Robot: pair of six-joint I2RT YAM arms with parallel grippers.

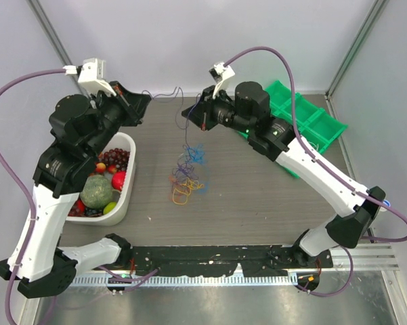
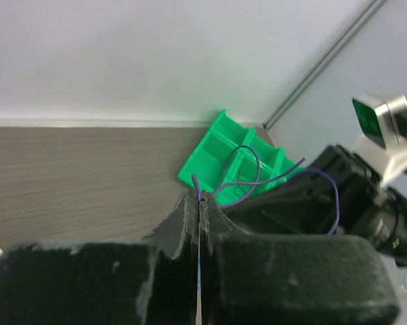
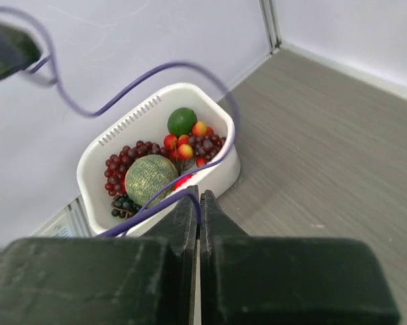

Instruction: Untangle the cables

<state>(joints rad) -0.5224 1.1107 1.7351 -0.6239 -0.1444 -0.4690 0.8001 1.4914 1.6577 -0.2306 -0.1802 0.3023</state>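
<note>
Left gripper: your left gripper (image 2: 200,200) is raised above the far left of the table (image 1: 271,203), its jaws pressed together on a purple cable (image 3: 169,65) that comes out between the tips.

Right gripper: your right gripper (image 3: 199,198) faces it from near the middle of the far edge. Its fingers are also closed, and the same purple strand is nipped in the seam.

Purple cable: it hangs slack in loose loops in the air between your two grippers, clear of the tabletop.

Cables: the rest of the cables (image 1: 187,175) lie in a small knot of blue, purple, yellow and orange at the centre of the table, below and nearer you than both grippers. In the top view a thin strand runs from the right gripper down towards this heap.

White basket: the white basket (image 1: 128,143) sits to your left, filled with fruit, well apart from the heap.

Green bin: the green bin (image 1: 325,120), divided into compartments, stands at the far right, partly under your right arm.
</note>
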